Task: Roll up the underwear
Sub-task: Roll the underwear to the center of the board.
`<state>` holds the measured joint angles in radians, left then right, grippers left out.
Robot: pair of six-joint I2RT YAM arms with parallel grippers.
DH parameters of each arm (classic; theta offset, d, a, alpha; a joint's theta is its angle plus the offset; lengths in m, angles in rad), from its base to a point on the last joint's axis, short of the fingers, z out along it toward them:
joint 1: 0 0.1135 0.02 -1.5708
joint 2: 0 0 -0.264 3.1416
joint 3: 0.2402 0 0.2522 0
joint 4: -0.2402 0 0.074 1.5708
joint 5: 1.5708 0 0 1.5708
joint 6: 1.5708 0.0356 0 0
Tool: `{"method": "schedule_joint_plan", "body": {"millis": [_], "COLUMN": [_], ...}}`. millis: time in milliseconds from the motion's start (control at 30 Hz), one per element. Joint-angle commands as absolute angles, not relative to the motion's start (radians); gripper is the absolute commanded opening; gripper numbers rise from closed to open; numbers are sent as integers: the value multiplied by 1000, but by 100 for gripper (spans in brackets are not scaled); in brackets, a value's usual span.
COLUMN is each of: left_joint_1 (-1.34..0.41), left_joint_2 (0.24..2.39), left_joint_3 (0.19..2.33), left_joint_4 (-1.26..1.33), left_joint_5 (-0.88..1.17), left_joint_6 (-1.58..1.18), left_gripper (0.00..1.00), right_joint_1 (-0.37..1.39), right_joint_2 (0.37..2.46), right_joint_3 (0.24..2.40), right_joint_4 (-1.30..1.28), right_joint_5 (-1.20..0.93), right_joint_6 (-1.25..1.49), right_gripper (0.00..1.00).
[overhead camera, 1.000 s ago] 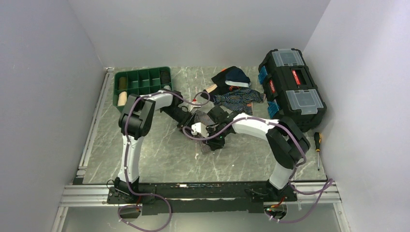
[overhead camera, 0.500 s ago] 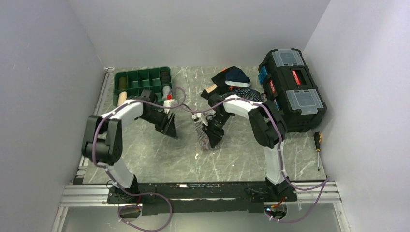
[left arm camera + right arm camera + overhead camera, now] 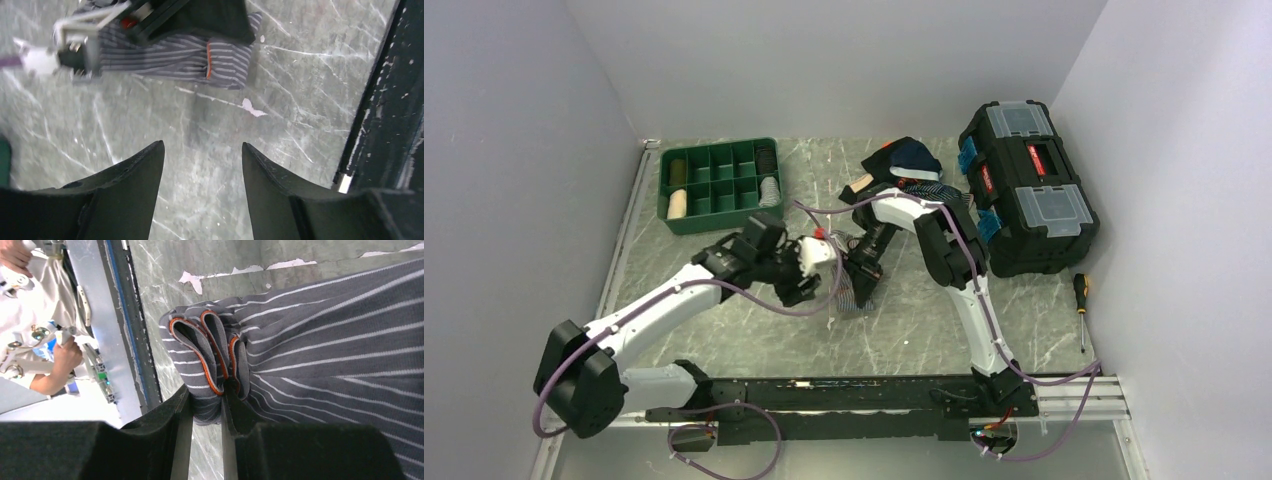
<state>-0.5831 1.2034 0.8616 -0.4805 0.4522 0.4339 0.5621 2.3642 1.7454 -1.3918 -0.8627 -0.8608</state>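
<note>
The underwear [image 3: 852, 288] is a grey pinstriped cloth with orange edging, lying stretched on the marble table [image 3: 754, 320] at the middle. My right gripper [image 3: 862, 272] is shut on its folded, bunched end; the right wrist view shows the layered folds [image 3: 210, 355] pinched in my right gripper [image 3: 206, 400]. My left gripper [image 3: 808, 272] is open and empty just left of the cloth. In the left wrist view it [image 3: 202, 146] hovers over bare table, with the underwear [image 3: 170, 50] beyond it.
A green divided tray [image 3: 717, 180] sits at the back left. A black toolbox [image 3: 1027, 180] stands at the right, with a screwdriver [image 3: 1081, 295] beside it. A navy striped garment [image 3: 921, 200] and dark clothes [image 3: 906, 160] lie behind. A black rail [image 3: 385, 100] runs along the near edge.
My left arm has risen and turned just left of the underwear. My right gripper has stayed on the cloth, shifting slightly.
</note>
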Motion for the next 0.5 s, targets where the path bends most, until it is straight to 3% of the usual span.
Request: {"method": "schedule_joint_plan", "body": {"millis": [0,467], "left_joint_1": [-740,-970], "left_joint_2": [1269,1513], "left_joint_3": [900,953], "left_joint_4": [-380,-256], "left_joint_5": [253,126], "left_joint_6": [510,592], "left_gripper": [63,63], "right_joint_1": [575,576], "right_joint_2": [2416,2450], "right_joint_3": [1750,1775], "right_joint_4": [-1370,-1403], "right_joint_5": [-824,-830], "right_joint_6": [-907,-927], "right_gripper": [3,2]}}
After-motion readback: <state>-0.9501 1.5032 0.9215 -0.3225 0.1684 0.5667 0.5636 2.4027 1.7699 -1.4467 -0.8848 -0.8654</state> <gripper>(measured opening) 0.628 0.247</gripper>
